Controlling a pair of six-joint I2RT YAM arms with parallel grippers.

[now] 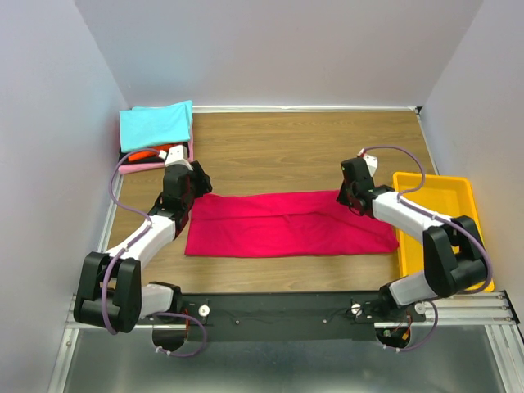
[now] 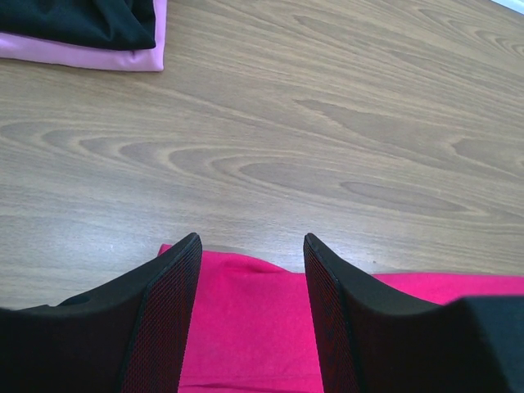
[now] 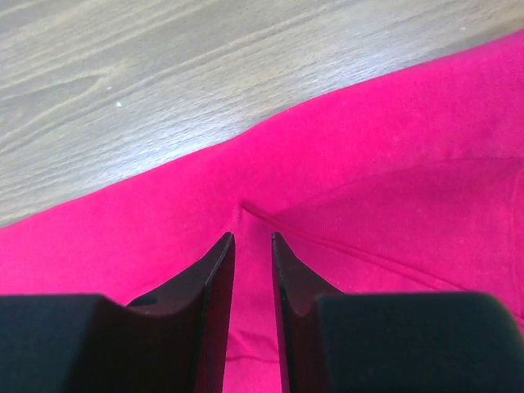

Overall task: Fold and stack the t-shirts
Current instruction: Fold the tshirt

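Observation:
The large crimson t-shirt [image 1: 286, 225] lies on the wooden table as a long flat strip. My left gripper [image 1: 188, 190] hovers open over the strip's far left corner [image 2: 246, 327], its jaws wide apart with cloth below them [image 2: 250, 241]. My right gripper [image 1: 350, 196] is at the strip's far right edge. Its jaws are nearly together with the crimson cloth [image 3: 385, 205] below them [image 3: 252, 237]. The folded stack sits at the back left: cyan t-shirt [image 1: 155, 123] on top, orange-red [image 1: 141, 154], black [image 2: 82, 20] and pink [image 2: 82, 56] beneath.
A yellow plastic bin [image 1: 442, 221] stands at the right edge of the table [image 1: 286, 151], close beside the right arm. White walls enclose the table on three sides.

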